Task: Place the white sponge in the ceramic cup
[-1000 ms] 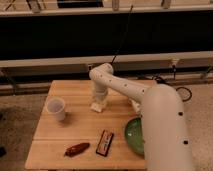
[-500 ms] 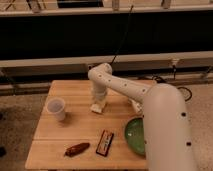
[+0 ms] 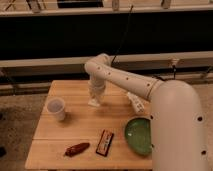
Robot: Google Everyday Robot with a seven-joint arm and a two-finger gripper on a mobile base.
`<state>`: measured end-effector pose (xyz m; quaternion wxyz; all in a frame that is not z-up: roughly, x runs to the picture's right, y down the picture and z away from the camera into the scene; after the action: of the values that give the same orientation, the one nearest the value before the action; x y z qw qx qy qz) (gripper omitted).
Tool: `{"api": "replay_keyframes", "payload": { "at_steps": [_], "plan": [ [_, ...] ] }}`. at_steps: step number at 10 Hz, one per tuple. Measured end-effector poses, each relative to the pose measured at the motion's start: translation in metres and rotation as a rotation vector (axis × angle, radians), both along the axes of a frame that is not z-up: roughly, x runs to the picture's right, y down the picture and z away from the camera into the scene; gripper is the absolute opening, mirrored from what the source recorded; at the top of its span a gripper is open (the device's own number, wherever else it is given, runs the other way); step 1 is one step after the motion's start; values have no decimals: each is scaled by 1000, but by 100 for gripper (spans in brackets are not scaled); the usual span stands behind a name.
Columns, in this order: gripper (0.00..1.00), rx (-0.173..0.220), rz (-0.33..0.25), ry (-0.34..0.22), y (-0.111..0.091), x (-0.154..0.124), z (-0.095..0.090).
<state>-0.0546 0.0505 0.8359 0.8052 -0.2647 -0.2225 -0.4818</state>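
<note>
The ceramic cup is a small white handleless cup standing upright at the left of the wooden table. My gripper points straight down at the table's middle, to the right of the cup and about a cup's width away from it. A small off-white chunk at its tip looks like the white sponge, held well above the table. I cannot separate it clearly from the gripper.
A green plate lies at the right front. A dark bar with reddish stripes and a reddish-brown object lie at the front. A pale object lies under my arm. Railings stand behind the table.
My gripper has shifted very slightly left and has risen over the table's middle. Cup, plate and bar have not moved.
</note>
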Motion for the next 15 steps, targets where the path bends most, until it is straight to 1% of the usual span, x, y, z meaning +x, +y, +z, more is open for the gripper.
{"api": "replay_keyframes", "payload": {
  "at_steps": [1, 2, 3, 5, 8, 11, 12, 13, 14, 15],
  "plan": [
    [0, 21, -32, -19, -12, -13, -14],
    [0, 36, -63, -39, -17, -28, -25],
    [0, 49, -90, -56, -21, -41, -31],
    [0, 73, -158, -106, -27, -75, -49],
    [0, 89, -236, -172, -27, -120, -63],
    [1, 97, -302, -236, -22, -156, -76],
    [6, 94, -313, -247, -20, -164, -79],
    [14, 90, -323, -256, -17, -172, -81],
    [26, 84, -328, -273, -12, -182, -82],
    [34, 81, -332, -274, -11, -183, -81]
  ]
}}
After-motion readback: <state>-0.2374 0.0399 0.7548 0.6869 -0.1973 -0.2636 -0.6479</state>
